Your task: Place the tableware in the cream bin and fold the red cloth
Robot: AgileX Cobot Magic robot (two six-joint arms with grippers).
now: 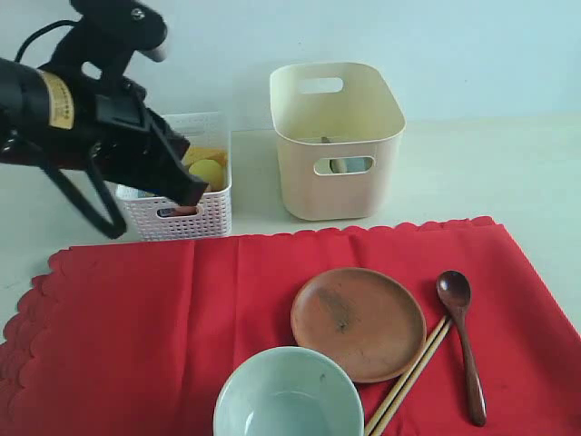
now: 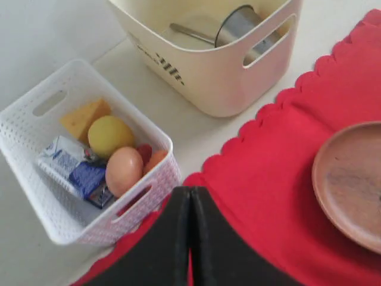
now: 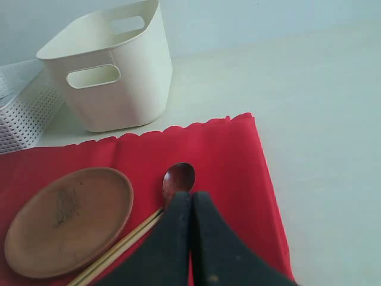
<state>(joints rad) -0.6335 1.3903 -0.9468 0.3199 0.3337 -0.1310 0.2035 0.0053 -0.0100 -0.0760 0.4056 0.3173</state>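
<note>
The red cloth [image 1: 136, 318] lies flat across the front of the table. On it rest a round brown plate [image 1: 359, 322], a pale green bowl [image 1: 286, 395], a dark wooden spoon [image 1: 463, 341] and wooden chopsticks [image 1: 408, 377]. Behind it stands the cream bin [image 1: 340, 195], holding a steel cup [image 2: 238, 24] and a knife [image 2: 190, 34]. My left gripper [image 2: 190, 193] is shut and empty, hovering over the cloth's back edge beside the white basket [image 2: 36, 208]. My right gripper [image 3: 190, 196] is shut and empty, held well above the table, near its front.
The white lattice basket [image 1: 182, 218] stands left of the bin and holds cheese [image 2: 83, 116], a lemon [image 2: 110, 134], an egg [image 2: 124, 170] and a small blue-white carton [image 2: 68, 167]. Pale bare tabletop [image 3: 321, 119] stretches to the right of the cloth.
</note>
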